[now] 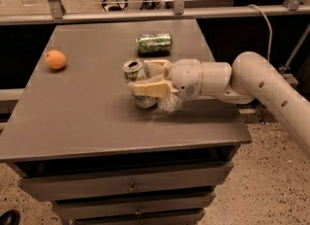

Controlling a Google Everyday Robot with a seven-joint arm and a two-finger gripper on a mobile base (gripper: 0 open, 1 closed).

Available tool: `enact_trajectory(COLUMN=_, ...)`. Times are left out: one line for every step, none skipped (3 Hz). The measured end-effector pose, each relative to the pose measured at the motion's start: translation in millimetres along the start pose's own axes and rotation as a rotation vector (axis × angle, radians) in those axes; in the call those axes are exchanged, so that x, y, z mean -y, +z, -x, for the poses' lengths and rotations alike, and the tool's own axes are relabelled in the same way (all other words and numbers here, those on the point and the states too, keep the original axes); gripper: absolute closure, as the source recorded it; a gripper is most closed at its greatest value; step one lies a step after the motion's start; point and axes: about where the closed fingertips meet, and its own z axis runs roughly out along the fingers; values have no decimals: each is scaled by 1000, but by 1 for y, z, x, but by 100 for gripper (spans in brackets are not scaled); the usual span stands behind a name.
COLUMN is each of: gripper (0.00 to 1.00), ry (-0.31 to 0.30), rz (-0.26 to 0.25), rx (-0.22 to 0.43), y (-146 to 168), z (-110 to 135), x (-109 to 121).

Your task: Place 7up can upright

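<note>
The 7up can (137, 79), pale silver-white with green lettering and a silver top, stands nearly upright near the middle of the grey table (77, 117), its base at or just above the surface. My gripper (145, 79) reaches in from the right and is opening around the can, one cream finger (151, 90) across its front and the other behind it. The white arm (252, 83) stretches off to the right.
A dark green patterned can (154, 43) lies on its side behind the gripper. An orange (56, 59) sits at the table's left. A patch of speckled light lies under the wrist. Drawers are below the front edge; a rail runs behind.
</note>
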Motion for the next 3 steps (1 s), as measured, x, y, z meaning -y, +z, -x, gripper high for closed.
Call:
enact_trajectory(gripper=43, ry=18, rz=-10, rx=-6, y=-8, z=-3, x=2)
enact_trajectory(gripper=20, ry=18, rz=-10, rx=-6, y=-8, z=-3, x=2)
enact_trajectory(gripper=0, ry=27, rz=-47, rx=-44, y=-40, z=-14, x=4)
